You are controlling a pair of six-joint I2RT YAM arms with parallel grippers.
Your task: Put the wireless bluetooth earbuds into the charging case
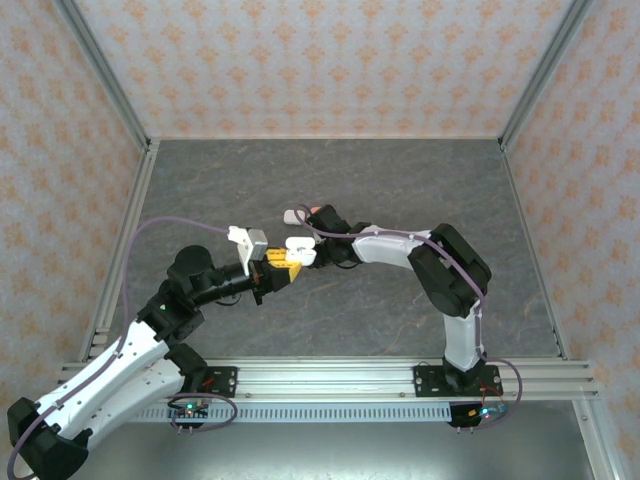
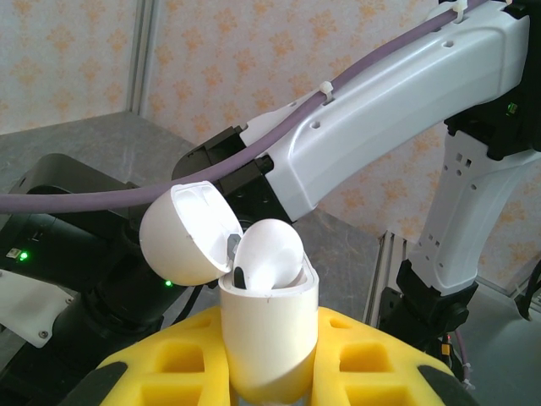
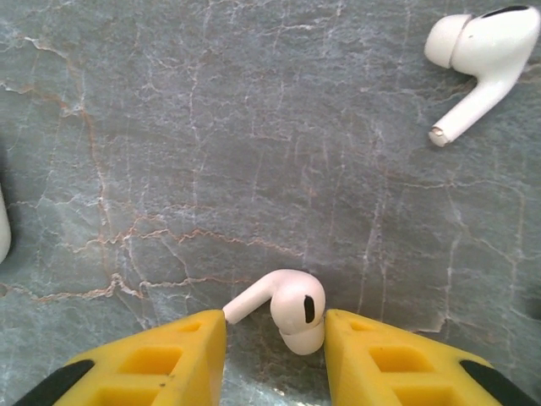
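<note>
Yellow fingers (image 2: 161, 372) of the left gripper (image 2: 270, 376) rise from the bottom edge of the left wrist view, clamped tight on a white charging case (image 2: 270, 338) that stands upright between them. Its lid (image 2: 182, 233) is hinged back toward the upper left, and one earbud (image 2: 269, 254) sits in the case's mouth (rounded head up, a dark spot low on its left side). Behind it, the right arm (image 2: 380, 110) crosses the upper right of the frame.

At the bottom centre of the right wrist view, the right gripper (image 3: 275, 338) stands narrow around a second earbud (image 3: 292, 313). The stem tip meets the finger at frame left and the head meets the finger at frame right, but it is not pinched yet and still rests on the grey table (image 3: 211, 152). A third earbud (image 3: 482, 59) lies loose on the table in the upper right corner.
</note>
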